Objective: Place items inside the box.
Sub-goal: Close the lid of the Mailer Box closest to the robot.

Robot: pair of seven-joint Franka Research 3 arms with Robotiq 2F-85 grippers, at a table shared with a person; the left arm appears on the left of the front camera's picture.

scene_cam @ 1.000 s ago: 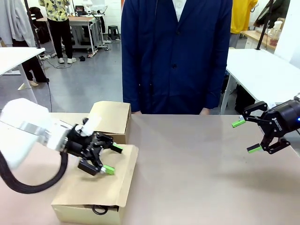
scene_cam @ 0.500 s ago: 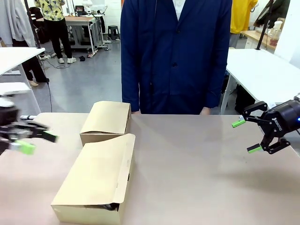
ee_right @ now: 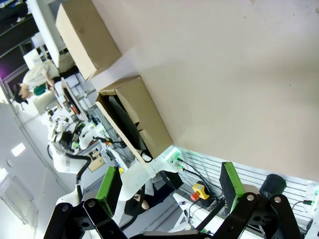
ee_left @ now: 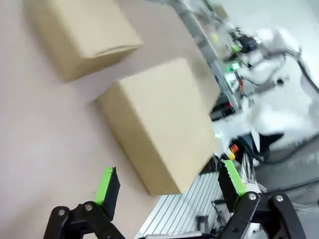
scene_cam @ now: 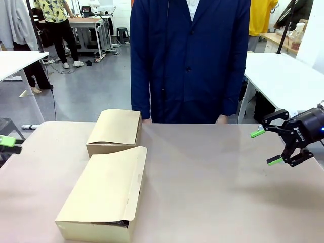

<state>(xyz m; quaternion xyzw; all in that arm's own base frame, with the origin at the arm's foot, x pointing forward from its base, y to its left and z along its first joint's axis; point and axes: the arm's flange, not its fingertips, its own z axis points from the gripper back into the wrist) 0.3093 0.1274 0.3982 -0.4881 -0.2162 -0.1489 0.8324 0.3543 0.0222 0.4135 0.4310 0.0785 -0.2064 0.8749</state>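
The long cardboard box (scene_cam: 104, 195) lies at the near left with its lid flap down. A thin dark gap at its front end (scene_cam: 118, 223) shows something black inside; the items cannot be told apart. My left gripper (scene_cam: 7, 142) sits at the table's far left edge, away from the box. In the left wrist view, the left gripper (ee_left: 167, 183) is open with nothing between its pads, and the box (ee_left: 159, 117) lies ahead. My right gripper (scene_cam: 267, 147) hovers open and empty at the right. The right wrist view shows the box's open end (ee_right: 130, 127) with dark contents beyond the right gripper (ee_right: 169, 185).
A second, smaller closed cardboard box (scene_cam: 115, 131) stands just behind the long one. A person in a dark blue coat (scene_cam: 190, 66) stands at the far edge, hands down. Bare tabletop (scene_cam: 217, 187) spreads between the boxes and the right gripper.
My left arm has pulled back from over the long box to the table's left edge, and the lid flap has settled down. The right gripper has not moved.
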